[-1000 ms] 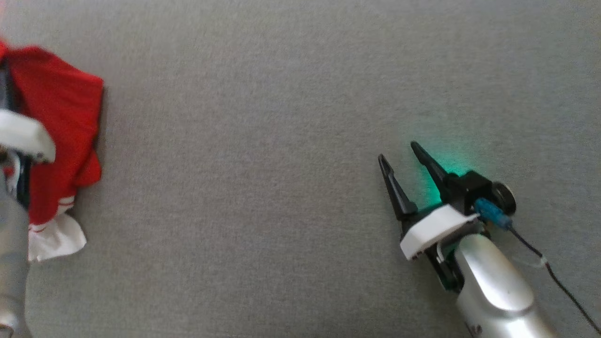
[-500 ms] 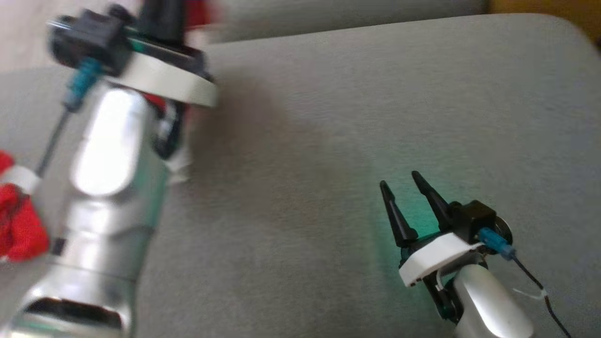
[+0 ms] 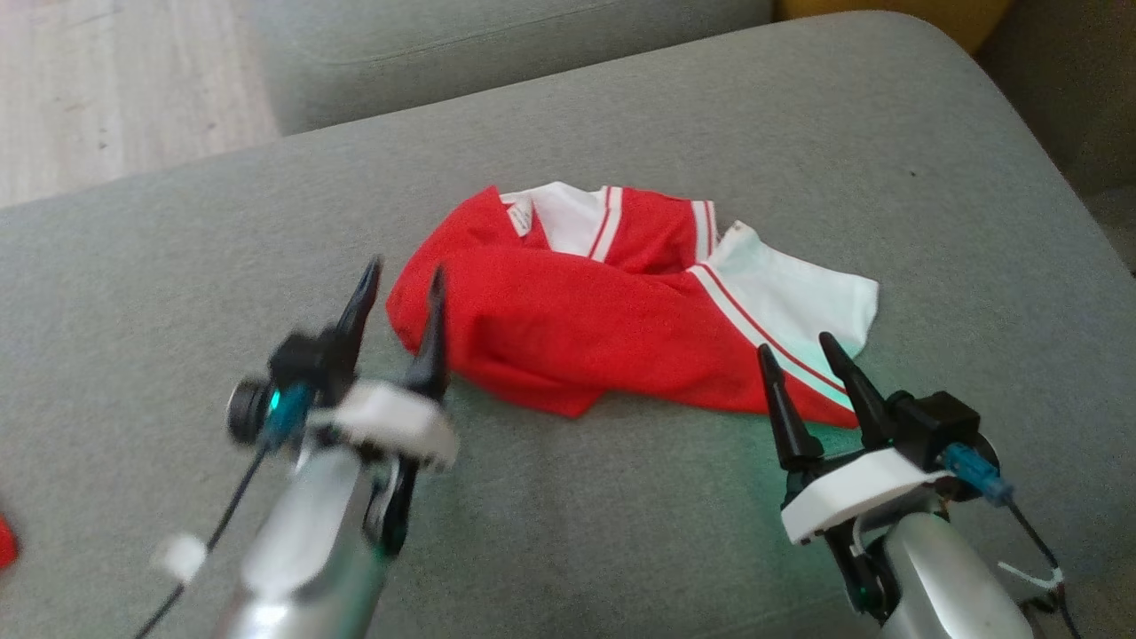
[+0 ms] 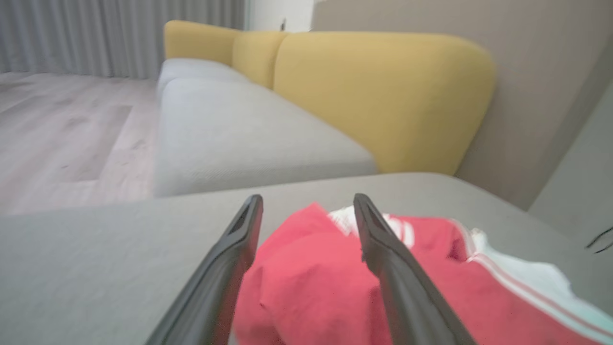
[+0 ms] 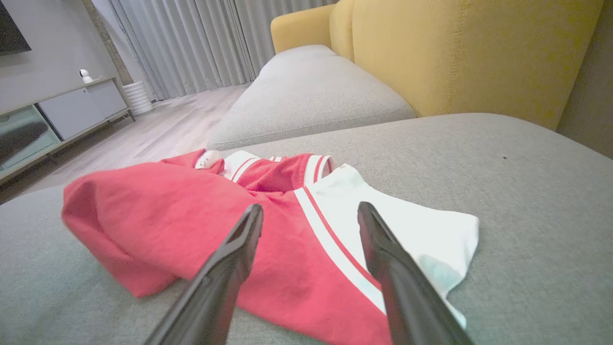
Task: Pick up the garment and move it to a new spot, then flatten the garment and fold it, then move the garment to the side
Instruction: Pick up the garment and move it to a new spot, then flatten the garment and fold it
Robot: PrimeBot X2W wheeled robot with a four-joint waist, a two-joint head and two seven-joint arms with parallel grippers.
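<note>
The garment [image 3: 586, 328] is a red shirt with white sleeves and striped trim, lying crumpled in a heap on the grey cushion [image 3: 177, 266]. My left gripper [image 3: 404, 280] hovers open just left of the heap's red edge, nothing between its fingers; the left wrist view shows the garment [image 4: 311, 282] behind and between them. My right gripper [image 3: 799, 346] stands open at the heap's near right corner, beside the white sleeve [image 3: 799, 297]. From the right wrist view the garment [image 5: 191, 225] spreads in front of the open fingers.
The cushion's rounded far edge borders another grey seat [image 3: 444, 44] and wooden floor [image 3: 115, 80] at the upper left. A yellow backrest [image 5: 455, 52] rises behind. A dark wall panel [image 3: 1065, 89] flanks the right. A red scrap [image 3: 4, 541] shows at the left edge.
The head camera has swung up and across. The left gripper, shut on the garment before, has opened and the garment now lies dropped in the cushion's middle. The right gripper stayed open.
</note>
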